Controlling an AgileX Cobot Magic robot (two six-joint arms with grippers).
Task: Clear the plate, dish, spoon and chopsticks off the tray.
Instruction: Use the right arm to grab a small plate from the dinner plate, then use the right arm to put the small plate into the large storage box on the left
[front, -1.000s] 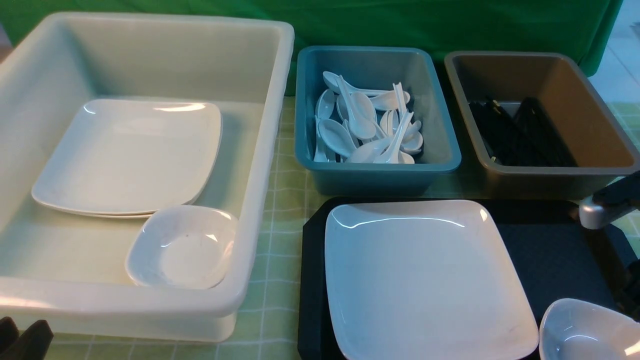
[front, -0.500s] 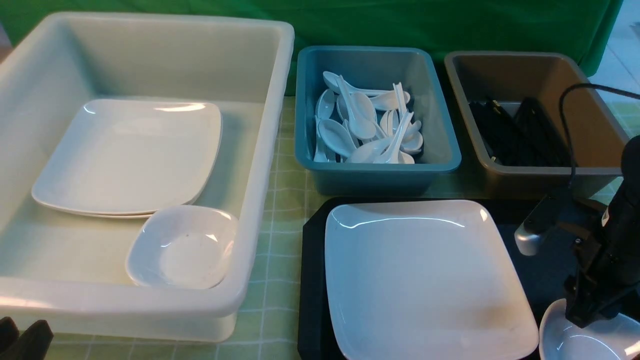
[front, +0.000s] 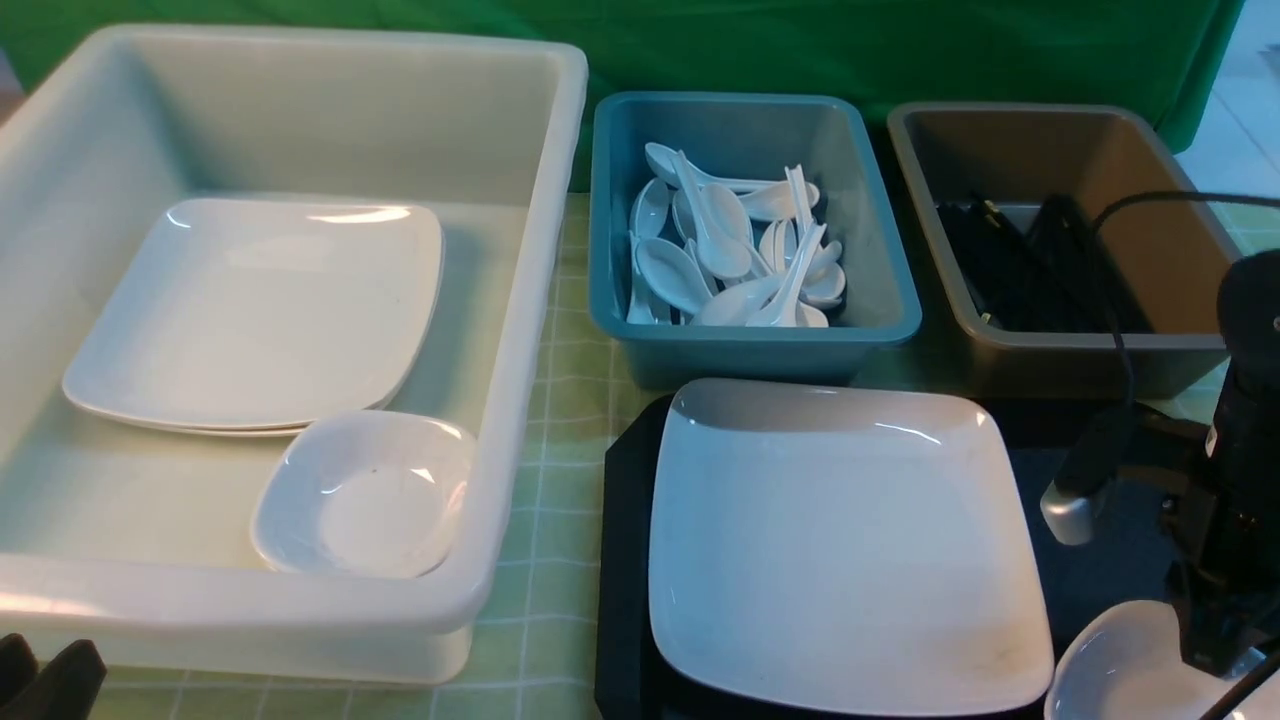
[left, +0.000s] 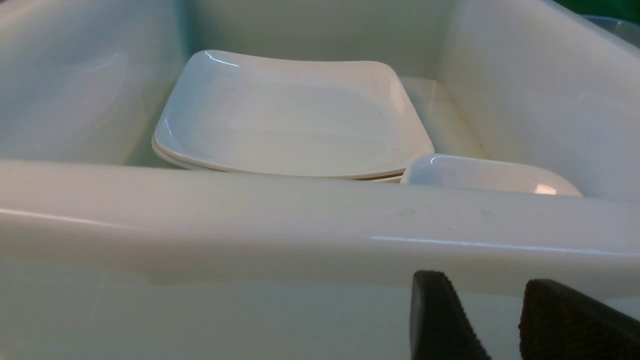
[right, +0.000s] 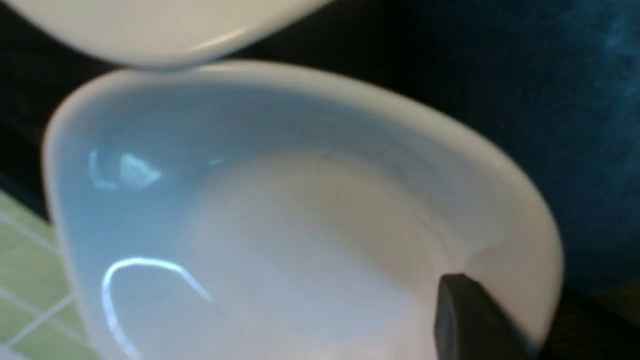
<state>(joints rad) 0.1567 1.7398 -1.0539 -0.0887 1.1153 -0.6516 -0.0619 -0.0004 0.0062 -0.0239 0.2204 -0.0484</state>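
Observation:
The large white plate (front: 850, 540) lies on the black tray (front: 622, 520), tilted, with its far edge over the tray's far rim. The small white dish (front: 1115, 670) sits at the tray's near right corner, touching the plate's near right corner. My right gripper (front: 1215, 650) is closing on the dish's rim (right: 515, 300), one finger inside the dish (right: 275, 225) and one outside. The plate's edge (right: 165, 35) overhangs the dish. My left gripper (left: 487, 295) is open and empty outside the white tub's near wall. No spoon or chopsticks show on the tray.
A big white tub (front: 520, 330) at the left holds stacked square plates (front: 260, 310) and a small dish (front: 365, 495). A blue tub (front: 750, 345) holds several white spoons. A brown tub (front: 1080, 350) holds black chopsticks. A green checked cloth covers the table.
My right arm came down and its gripper began to close on the dish's rim. The dish slid left against the plate. The plate tipped and its far edge shifted away over the tray's rim.

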